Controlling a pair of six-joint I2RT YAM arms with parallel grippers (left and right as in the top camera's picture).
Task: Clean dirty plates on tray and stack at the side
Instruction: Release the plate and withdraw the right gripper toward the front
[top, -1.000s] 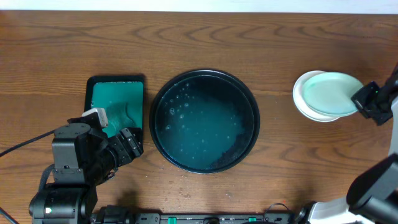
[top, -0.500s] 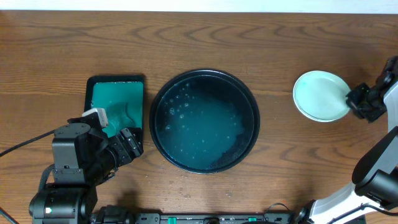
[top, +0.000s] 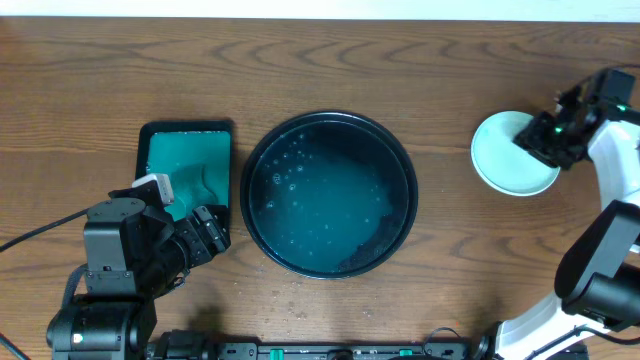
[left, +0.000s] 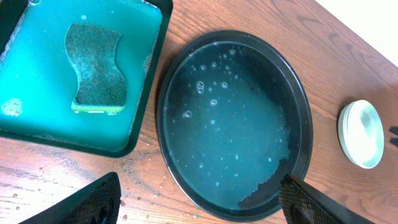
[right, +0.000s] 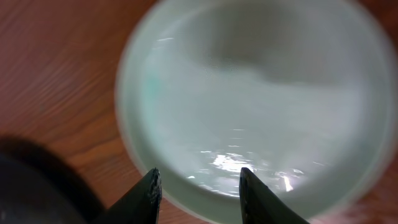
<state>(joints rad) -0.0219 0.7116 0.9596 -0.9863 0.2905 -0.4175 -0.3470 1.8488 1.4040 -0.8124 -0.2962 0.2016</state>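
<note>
The plates lie stacked on the wood at the far right, pale mint with wet, shiny faces. They also show small at the right edge of the left wrist view. My right gripper hovers over the stack's right side, its jaws open and nothing held. The round black tray sits mid-table holding bubbly bluish water, with no plate in it. My left gripper rests open near the tray's lower left rim, its fingers wide apart.
A rectangular green tray with a black rim stands left of the round one. It holds teal soapy water and a green sponge. Water drops speckle the wood in front of the black tray.
The right gripper set the top plate squarely onto the stack, opened its jaws and shifted up and left over the stack. The left arm has stayed still.
</note>
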